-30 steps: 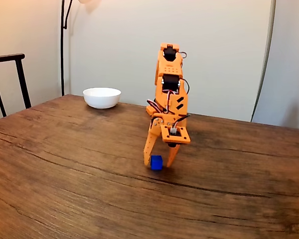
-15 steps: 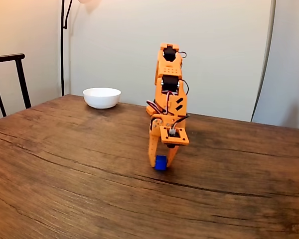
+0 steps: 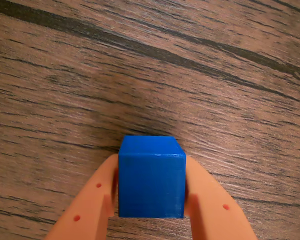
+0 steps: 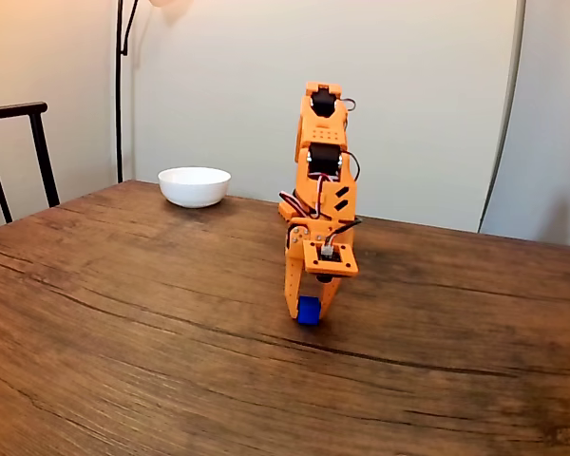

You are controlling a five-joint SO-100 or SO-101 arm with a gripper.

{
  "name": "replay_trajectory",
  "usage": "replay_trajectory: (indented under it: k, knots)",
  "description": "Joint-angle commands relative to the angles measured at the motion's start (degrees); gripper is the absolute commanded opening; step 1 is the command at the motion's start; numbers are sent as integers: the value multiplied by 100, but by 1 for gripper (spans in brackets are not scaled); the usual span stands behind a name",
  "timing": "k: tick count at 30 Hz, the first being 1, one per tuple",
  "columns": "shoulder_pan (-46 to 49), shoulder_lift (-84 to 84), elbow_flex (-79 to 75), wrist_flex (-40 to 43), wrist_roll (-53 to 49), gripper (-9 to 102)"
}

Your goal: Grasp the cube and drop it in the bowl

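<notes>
Pincer clamped on cube, tabletop level

Before me: dark-grained wooden table; black chair at its far left edge; thin black lamp pole against the pale wall.

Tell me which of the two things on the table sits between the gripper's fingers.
The blue cube, pressed between both orange fingers at the gripper. The white bowl stands apart at the table's far edge, left in the fixed view.

Wrist view looks down close; fixed view faces the arm, perhaps at table height.
</notes>
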Motion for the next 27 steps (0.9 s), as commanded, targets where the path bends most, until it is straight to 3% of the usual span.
replay_trajectory:
  k: [1, 14, 27]
  knots:
    - [53, 132, -105, -53, -26, 5]
    - [114, 193, -853, 141, 0, -1]
    - [835, 1898, -1784, 3287, 229, 0]
